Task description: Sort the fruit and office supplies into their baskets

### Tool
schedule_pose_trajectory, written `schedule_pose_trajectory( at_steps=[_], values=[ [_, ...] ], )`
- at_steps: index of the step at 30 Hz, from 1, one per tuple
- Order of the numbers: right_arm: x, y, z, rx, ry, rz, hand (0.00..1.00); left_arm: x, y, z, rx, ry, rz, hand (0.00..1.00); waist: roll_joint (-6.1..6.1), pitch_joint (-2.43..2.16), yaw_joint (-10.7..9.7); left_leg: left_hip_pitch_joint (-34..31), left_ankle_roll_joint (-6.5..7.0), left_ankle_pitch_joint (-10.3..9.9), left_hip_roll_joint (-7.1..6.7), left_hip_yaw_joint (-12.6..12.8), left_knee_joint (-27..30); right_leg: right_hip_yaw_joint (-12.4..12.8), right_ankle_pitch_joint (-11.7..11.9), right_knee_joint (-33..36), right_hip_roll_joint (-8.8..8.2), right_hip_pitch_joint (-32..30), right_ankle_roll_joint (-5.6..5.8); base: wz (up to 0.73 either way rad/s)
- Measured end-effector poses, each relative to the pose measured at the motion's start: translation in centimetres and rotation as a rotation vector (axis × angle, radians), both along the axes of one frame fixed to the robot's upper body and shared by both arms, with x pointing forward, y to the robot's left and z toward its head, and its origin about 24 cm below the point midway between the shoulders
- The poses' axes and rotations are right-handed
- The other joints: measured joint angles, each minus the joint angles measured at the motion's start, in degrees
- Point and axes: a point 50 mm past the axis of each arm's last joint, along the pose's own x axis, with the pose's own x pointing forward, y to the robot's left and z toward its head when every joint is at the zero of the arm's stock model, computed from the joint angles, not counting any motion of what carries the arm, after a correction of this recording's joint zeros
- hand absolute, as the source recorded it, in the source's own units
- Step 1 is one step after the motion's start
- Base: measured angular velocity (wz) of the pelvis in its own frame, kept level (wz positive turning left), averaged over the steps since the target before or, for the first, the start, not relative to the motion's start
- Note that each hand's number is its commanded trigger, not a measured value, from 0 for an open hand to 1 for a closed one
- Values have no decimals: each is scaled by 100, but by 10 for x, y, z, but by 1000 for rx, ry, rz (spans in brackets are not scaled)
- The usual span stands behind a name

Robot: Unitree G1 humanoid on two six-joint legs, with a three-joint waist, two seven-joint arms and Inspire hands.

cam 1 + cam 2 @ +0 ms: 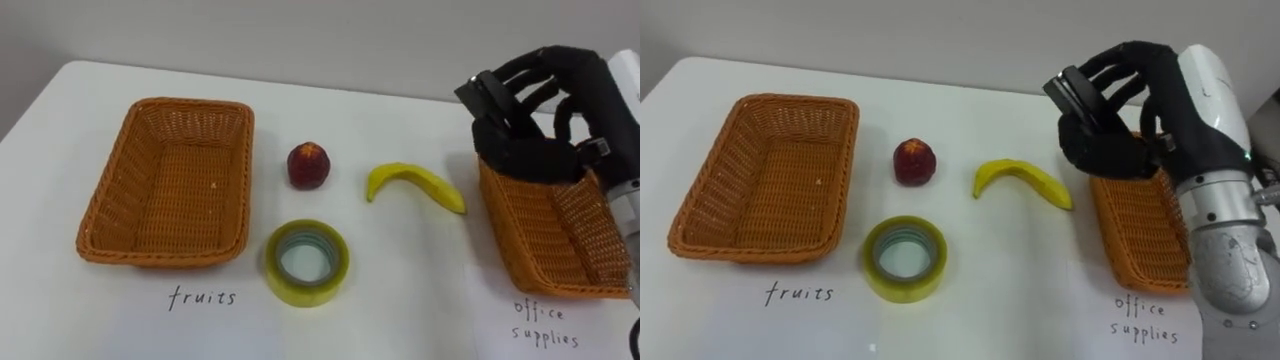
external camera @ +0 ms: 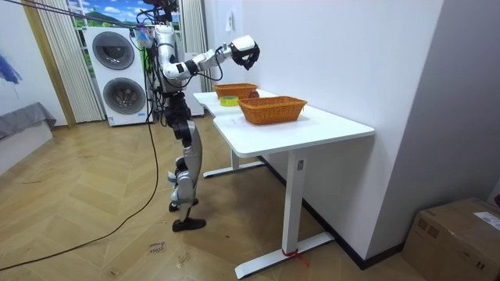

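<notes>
The fingers of the right hand (image 1: 1170, 90) are curled round a small black thing (image 1: 1072, 92). I cannot tell what it is. The robot stands at the edge of the white table (image 1: 400, 290) with that arm raised out over it and two stacked washers (image 2: 121, 74) behind its back.

I place everything else from the yellow tape roll (image 1: 306, 296), which lies flat near the robot's edge of the table with its hole facing up.

The left basket (image 1: 110, 190), wicker and orange, sits just to the robot's left of the tape and apart from it. The word "fruits" (image 1: 203, 296) is written on the table in front of this basket, level with the tape's near rim.

The right basket (image 1: 540, 230) stands well to the tape's right, and the words "office supplies" (image 1: 545, 322) are written before it. The hand with the black thing hangs in the air above this basket's far left corner, to the right of the tape and farther from the robot.

The banana (image 1: 415, 185) lies on the bare table beyond the tape and to its right, between the tape and the right basket, touching neither.

The red apple (image 1: 309, 165) sits straight beyond the tape, near it but apart, close to the left basket's right wall
</notes>
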Motion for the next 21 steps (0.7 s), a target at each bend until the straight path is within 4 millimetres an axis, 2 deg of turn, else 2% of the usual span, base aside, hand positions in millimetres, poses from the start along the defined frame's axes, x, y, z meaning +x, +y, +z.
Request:
schedule_pose_trajectory(
  at_steps=[10, 21],
  values=[
    [-1, -4, 3, 19, -69, -57, 100, -2, 0, 0, -2, 13, 7, 0, 31, -2, -19, 6, 0, 0, 0, -2, 2, 1, 0, 3, 1, 3, 0, 0],
    [1, -14, -14, 93, -17, -81, 100, -10, 4, 1, 6, 27, 52, 0, 34, -2, -120, 15, 0, 0, -1, -10, 10, 29, 0, 3, 4, 26, 0, 0]
  ],
)
